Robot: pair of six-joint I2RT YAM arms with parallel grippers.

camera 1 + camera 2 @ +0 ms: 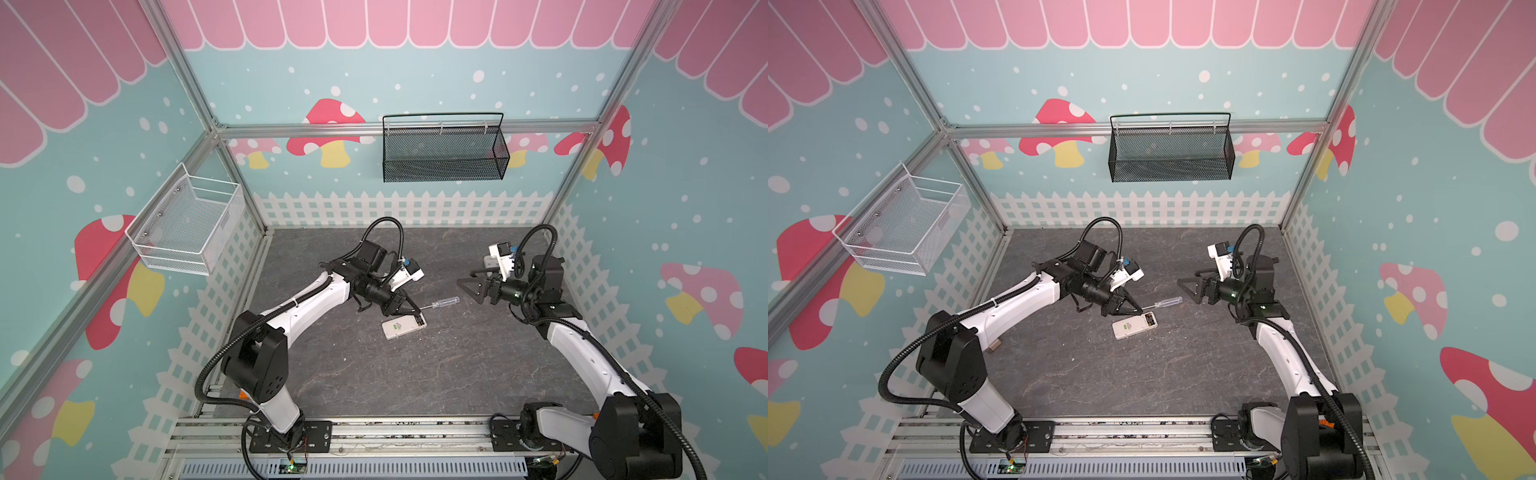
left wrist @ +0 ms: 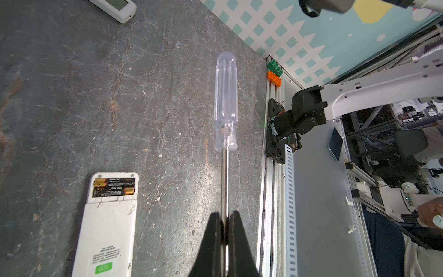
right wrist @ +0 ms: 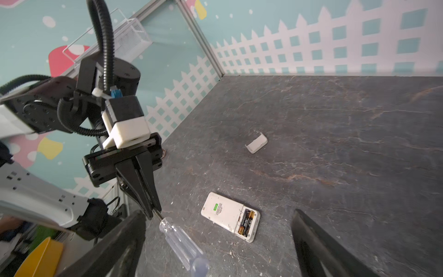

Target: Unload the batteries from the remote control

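Far left, on wall above desk (image 1: 374, 374) left edge: white wire basket (image 1: 187, 224); next, left gripper (image 2: 224, 215), arm extended from front left corner twd desk centre, fingers (image 2: 211, 239) clamped tight on metal shaft of screwdriver (image 2: 225, 103); clear handle pointing twd right edge; tool lifted clear of desk.

Approx desk centre, just on front-edge side of shaft: white remote (image 1: 405, 326), back side up, green sticker showing, compartment open at end nearer right edge; batteries (image 2: 113, 187), 2 of them, seated side by side inside that compartment, coppery ends facing opposite ways; small white cover (image 3: 256, 143) flat on desk, well apart from remote, twd back left corner.

On back wall above back edge: black mesh basket (image 1: 442, 153).

Right of screwdriver handle: right gripper (image 1: 468, 281), fingers spread wide & empty, tips facing handle end, near but apart in both top views.

Further right, nr back edge, partly hidden by right arm's wrist camera in both top views: 2nd white remote (image 1: 489, 262); display end visible in left wrist view.
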